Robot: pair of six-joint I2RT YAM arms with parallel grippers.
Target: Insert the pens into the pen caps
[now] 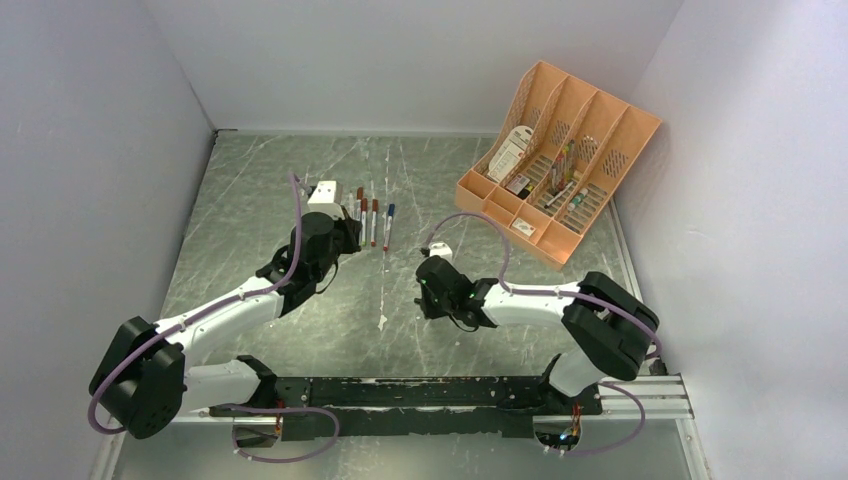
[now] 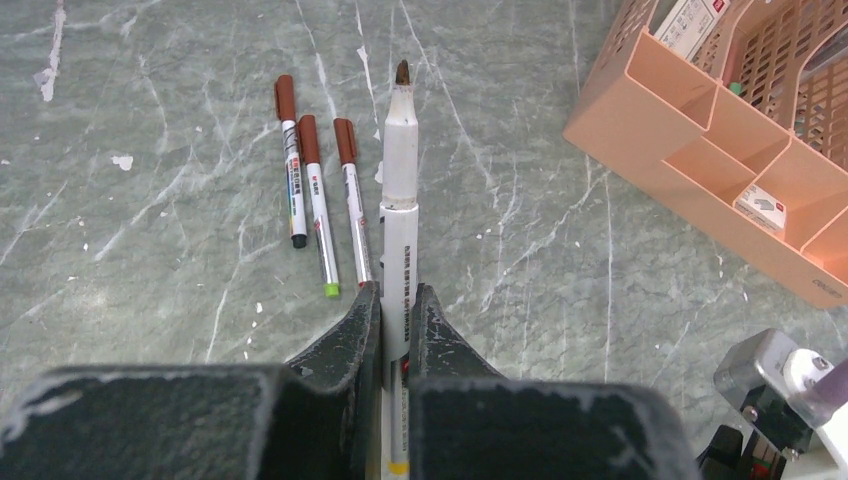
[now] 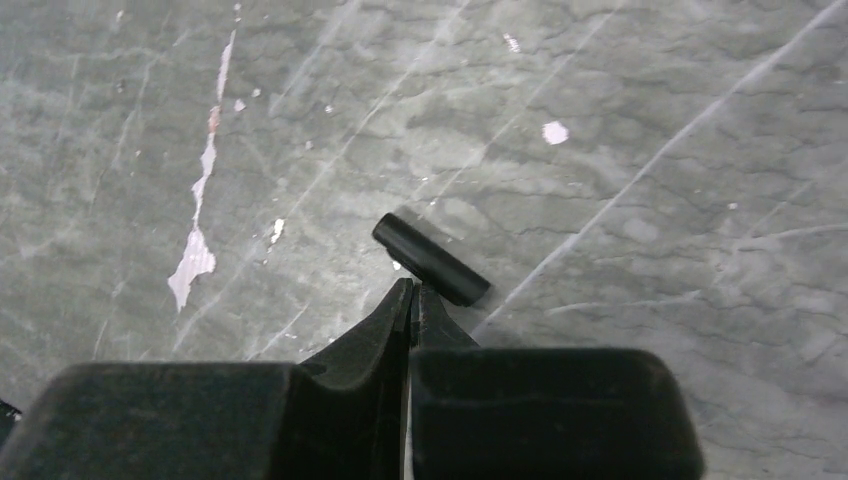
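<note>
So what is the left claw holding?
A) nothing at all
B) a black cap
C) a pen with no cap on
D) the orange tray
C: the left claw is shut on a pen, and the pen's dark tip is bare.

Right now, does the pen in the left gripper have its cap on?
No, the pen clamped in the left gripper ends in a bare dark tip.
</note>
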